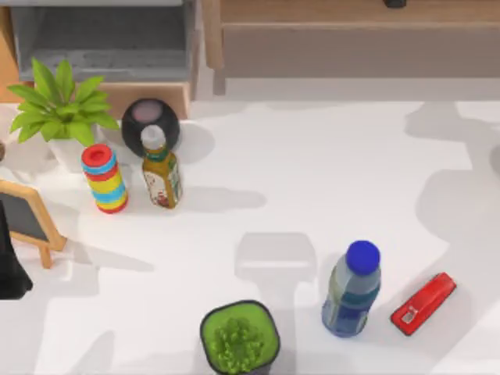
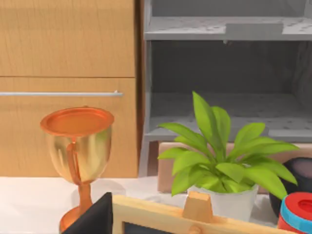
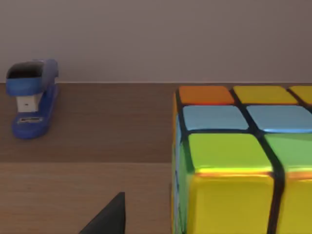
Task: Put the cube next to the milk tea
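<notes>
Milk tea (image 1: 161, 173): small bottle of olive-brown drink, pale grey-white cap, white-and-red label; stands upright at the white table's (image 1: 328, 180) left rear, long axis vertical, cap uppermost.

Puzzle cube (image 3: 243, 161): 3x3 tiles in orange, blue, green and yellow with dark grid lines; seen close in the right wrist view, square to a brown wooden surface (image 3: 97, 126). Whether it is held cannot be told.

Neighbours of the milk tea: striped ring stack (image 1: 105, 178) just left; black round speaker (image 1: 150, 125) behind; leafy green potted plant (image 1: 61, 109) further left.

Front: blue-capped clear bottle (image 1: 352, 289), red stapler (image 1: 423, 303), dark pot of green foliage (image 1: 239, 337).

Elsewhere: copper goblet (image 2: 78, 156); blue stapler (image 3: 33, 97).

Gripper fingers: state cannot be told.
</notes>
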`<action>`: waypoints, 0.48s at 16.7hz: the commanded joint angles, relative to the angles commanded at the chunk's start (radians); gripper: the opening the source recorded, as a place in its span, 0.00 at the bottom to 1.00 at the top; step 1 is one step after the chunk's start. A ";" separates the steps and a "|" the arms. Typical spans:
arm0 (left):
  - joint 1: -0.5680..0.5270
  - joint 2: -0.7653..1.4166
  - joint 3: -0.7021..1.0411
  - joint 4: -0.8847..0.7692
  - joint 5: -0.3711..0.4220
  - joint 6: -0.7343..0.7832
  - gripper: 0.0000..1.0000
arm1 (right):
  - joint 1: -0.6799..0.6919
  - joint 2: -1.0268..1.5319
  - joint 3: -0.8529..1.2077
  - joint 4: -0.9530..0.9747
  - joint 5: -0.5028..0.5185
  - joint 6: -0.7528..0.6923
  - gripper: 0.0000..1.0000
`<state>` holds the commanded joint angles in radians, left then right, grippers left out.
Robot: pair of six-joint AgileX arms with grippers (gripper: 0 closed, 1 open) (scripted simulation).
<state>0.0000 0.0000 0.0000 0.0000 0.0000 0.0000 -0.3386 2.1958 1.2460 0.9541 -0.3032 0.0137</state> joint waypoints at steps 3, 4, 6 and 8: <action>0.000 0.000 0.000 0.000 0.000 0.000 1.00 | 0.000 0.000 0.000 0.000 0.000 0.000 0.55; 0.000 0.000 0.000 0.000 0.000 0.000 1.00 | 0.000 0.000 0.000 0.000 0.000 0.000 0.47; 0.000 0.000 0.000 0.000 0.000 0.000 1.00 | 0.000 0.000 0.000 0.000 0.000 0.000 0.32; 0.000 0.000 0.000 0.000 0.000 0.000 1.00 | 0.000 0.000 0.000 0.000 0.000 0.000 0.17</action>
<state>0.0000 0.0000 0.0000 0.0000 0.0000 0.0000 -0.3386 2.1958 1.2460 0.9541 -0.3032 0.0137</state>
